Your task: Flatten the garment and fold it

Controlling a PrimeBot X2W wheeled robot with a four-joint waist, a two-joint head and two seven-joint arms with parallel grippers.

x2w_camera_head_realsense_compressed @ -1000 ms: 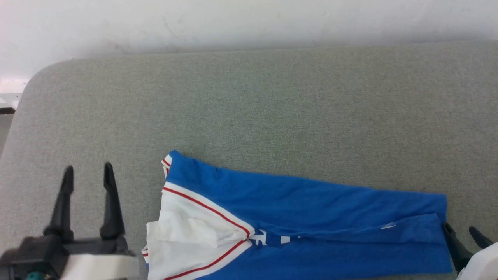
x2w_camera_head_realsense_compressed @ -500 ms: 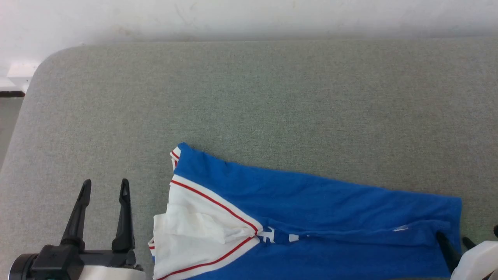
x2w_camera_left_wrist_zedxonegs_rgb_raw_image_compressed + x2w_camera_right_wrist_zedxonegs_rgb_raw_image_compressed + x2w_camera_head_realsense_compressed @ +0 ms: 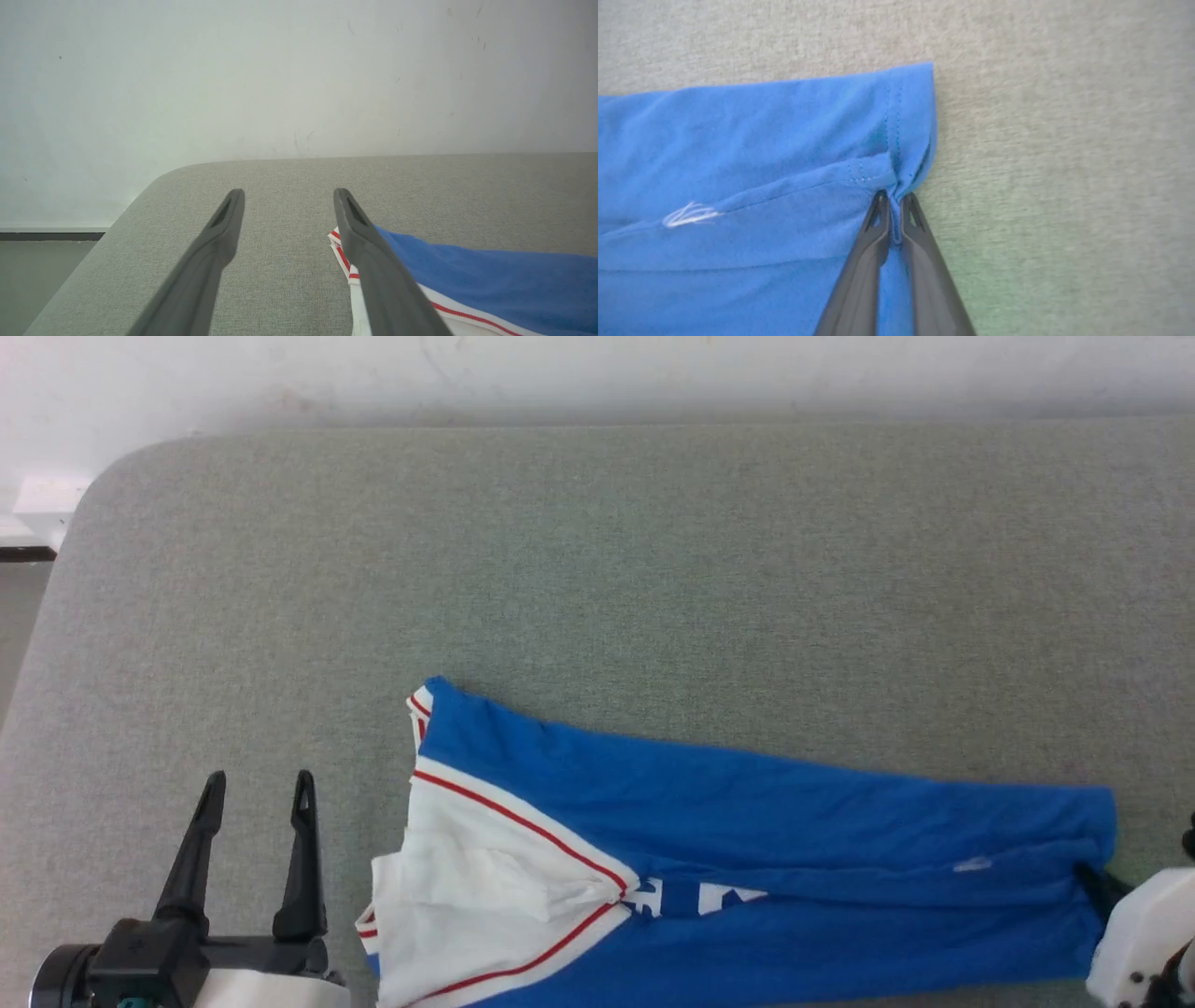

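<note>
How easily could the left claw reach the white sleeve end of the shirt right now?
Probably yes, quite easily. The left claw stands open beside the white sleeve of the shirt, with a strip of grey surface between them and no obstacle on that path.

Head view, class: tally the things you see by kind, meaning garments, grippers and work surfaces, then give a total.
Garments: 1, the blue shirt
Grippers: 2, the left gripper, jaws open, and the right gripper, jaws shut on the shirt
Work surfaces: 1, the grey padded table
Total: 4
</note>
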